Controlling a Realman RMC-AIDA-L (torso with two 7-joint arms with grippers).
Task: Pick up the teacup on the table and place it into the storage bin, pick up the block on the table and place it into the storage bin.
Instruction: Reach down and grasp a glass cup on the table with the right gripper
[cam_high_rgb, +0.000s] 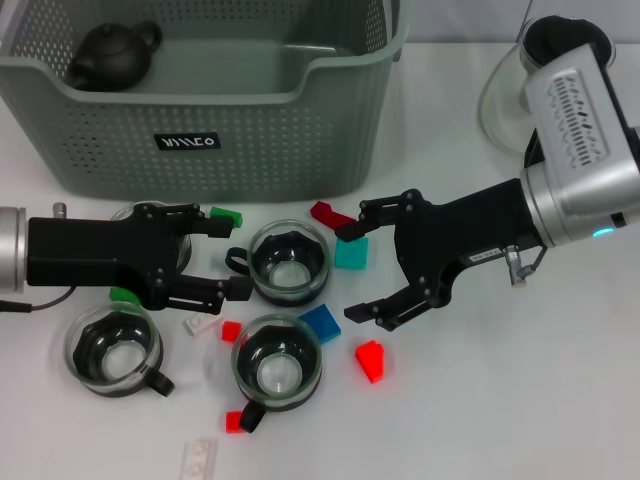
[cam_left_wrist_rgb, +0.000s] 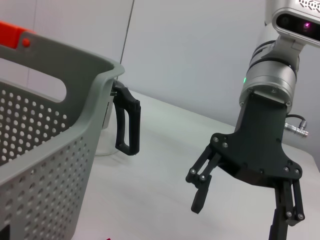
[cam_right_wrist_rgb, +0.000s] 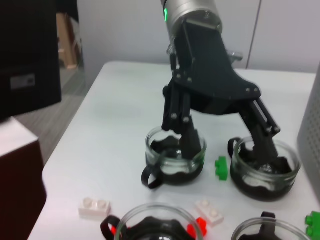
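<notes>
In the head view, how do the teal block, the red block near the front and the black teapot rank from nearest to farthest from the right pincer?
Measured from the right pincer:
1. Teal block, directly beside its fingertips, on the bin side.
2. Red block, on the table toward the robot.
3. Black teapot, inside the storage bin, in its far left corner.

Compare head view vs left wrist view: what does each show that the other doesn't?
Head only: the teapot inside the storage bin, the glass teacups and coloured blocks on the table, and the left gripper, open above the cups. Left wrist only: a black handle just beyond the bin's corner. Both: the bin's perforated wall and the right gripper, open.
</notes>
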